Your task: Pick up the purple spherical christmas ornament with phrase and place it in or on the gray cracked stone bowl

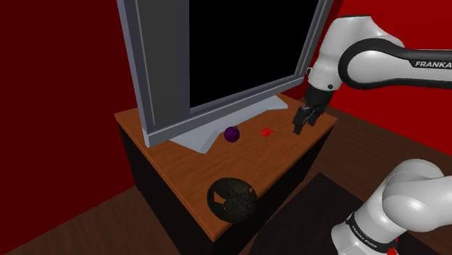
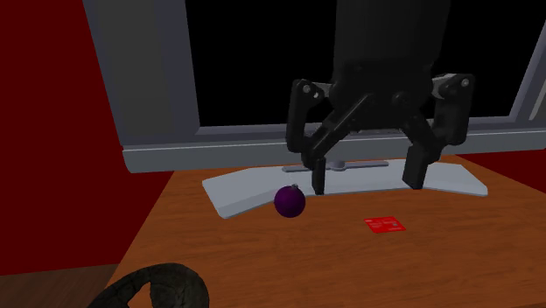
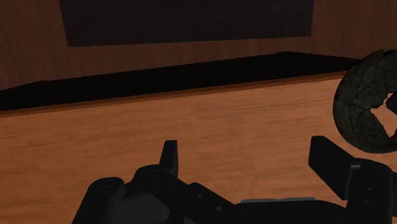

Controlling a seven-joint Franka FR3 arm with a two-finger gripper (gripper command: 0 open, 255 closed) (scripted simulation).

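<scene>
Gripper (image 2: 366, 184): fingers apart, empty, hanging above the worktop (image 1: 188, 170).
Ornament (image 2: 290, 201): purple ball beside the monitor's grey foot (image 2: 245, 194), clear of your gripper.
Your move: centre over it, descend straight, close gently; it may roll.

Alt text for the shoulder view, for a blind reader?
A robot arm's open black gripper hangs over a wooden table, near a red card and purple ornament by a grey-framed monitor. A dark cracked bowl sits at the near end.

A home living room, it seems: red walls (image 1: 58, 72), wood floor (image 1: 369, 141), and a big grey-framed TV (image 1: 239, 51) on a wooden worktop (image 1: 190, 172).
</scene>
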